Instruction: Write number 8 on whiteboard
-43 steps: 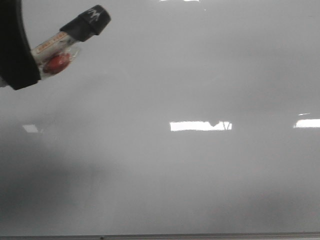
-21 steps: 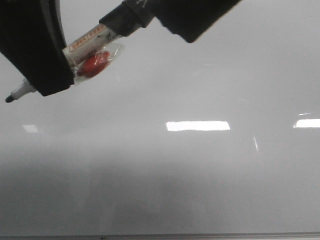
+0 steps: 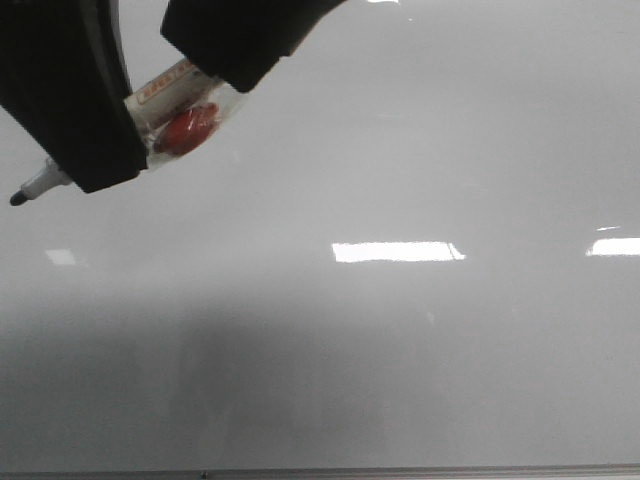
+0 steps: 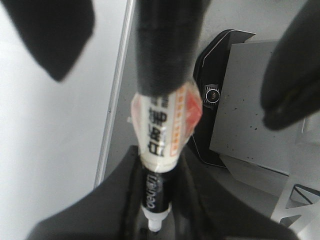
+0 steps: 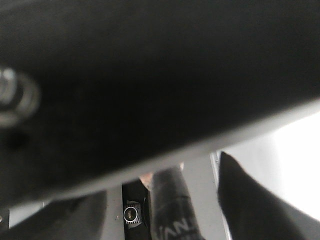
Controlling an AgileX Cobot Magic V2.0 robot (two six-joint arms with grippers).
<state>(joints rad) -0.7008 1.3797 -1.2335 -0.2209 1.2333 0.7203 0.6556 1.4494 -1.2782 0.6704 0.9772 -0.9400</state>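
Holding a white-barrelled black-tipped marker (image 3: 150, 110) clamped in the left gripper (image 3: 85, 140), tip aimed left over the glossy pale whiteboard (image 3: 400, 330); right gripper (image 3: 240, 35) closing around its far end, grip unclear; no figure drawn.

Grey speckled panel (image 4: 250, 100) under bright overhead light.

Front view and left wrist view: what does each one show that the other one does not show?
Only the front view shows the wide face of the whiteboard, with its light reflections and no number 8 on it. Only the left wrist view shows the printed label on the marker clearly enough to read and a grey speckled plate beyond the board's edge. Both show the marker gripped in the left tool, with the right tool at its rear end.
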